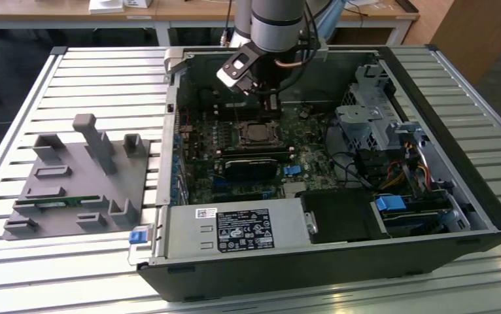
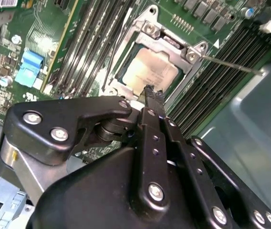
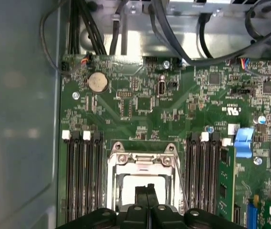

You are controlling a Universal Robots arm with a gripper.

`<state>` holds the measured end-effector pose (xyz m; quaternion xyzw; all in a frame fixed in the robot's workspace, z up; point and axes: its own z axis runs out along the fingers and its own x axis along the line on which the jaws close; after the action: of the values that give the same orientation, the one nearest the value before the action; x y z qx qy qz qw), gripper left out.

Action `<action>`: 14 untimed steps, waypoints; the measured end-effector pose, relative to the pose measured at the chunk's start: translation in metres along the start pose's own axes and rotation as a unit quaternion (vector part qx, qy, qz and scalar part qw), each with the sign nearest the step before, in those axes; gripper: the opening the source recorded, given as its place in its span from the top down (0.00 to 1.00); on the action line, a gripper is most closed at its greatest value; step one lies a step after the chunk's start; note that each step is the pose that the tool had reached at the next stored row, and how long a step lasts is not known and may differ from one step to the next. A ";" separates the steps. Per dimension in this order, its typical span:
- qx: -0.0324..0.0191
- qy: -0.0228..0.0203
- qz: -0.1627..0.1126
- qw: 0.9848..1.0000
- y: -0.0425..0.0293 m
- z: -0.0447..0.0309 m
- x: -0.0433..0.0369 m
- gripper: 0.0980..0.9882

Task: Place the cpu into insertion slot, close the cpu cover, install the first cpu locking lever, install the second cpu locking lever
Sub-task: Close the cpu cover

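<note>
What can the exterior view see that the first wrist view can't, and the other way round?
Exterior view: the whole open computer case, the grey fixture beside it and the slatted table. First wrist view: a round coin battery and the black memory slots up close. Both: the gripper over the cpu cover, with the cpu beneath.

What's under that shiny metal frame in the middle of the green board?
The cpu: its silver-grey top shows through the cut-out in the cpu cover. The insertion slot beneath is hidden by the chip, and the gripper blocks one edge.
</note>
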<state>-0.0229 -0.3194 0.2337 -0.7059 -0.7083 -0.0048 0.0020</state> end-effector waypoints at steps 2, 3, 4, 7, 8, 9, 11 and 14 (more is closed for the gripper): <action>0.000 0.000 0.000 1.000 -0.0026 0.0000 0.0001 0.99; 0.000 0.000 0.000 1.000 -0.0035 0.0000 0.0001 0.99; 0.000 0.000 0.000 1.000 -0.0044 0.0000 0.0001 0.99; 0.000 0.000 0.000 1.000 -0.0068 0.0001 0.0001 0.99; 0.000 0.000 0.000 1.000 -0.0075 0.0002 0.0001 0.99; 0.000 0.000 0.000 1.000 -0.0080 0.0002 0.0001 0.99; 0.000 0.000 0.000 1.000 -0.0091 0.0003 0.0001 0.99; 0.000 0.000 0.000 1.000 -0.0102 0.0004 0.0001 0.99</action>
<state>-0.0332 -0.3194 0.2332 -0.7059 -0.7083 -0.0047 0.0020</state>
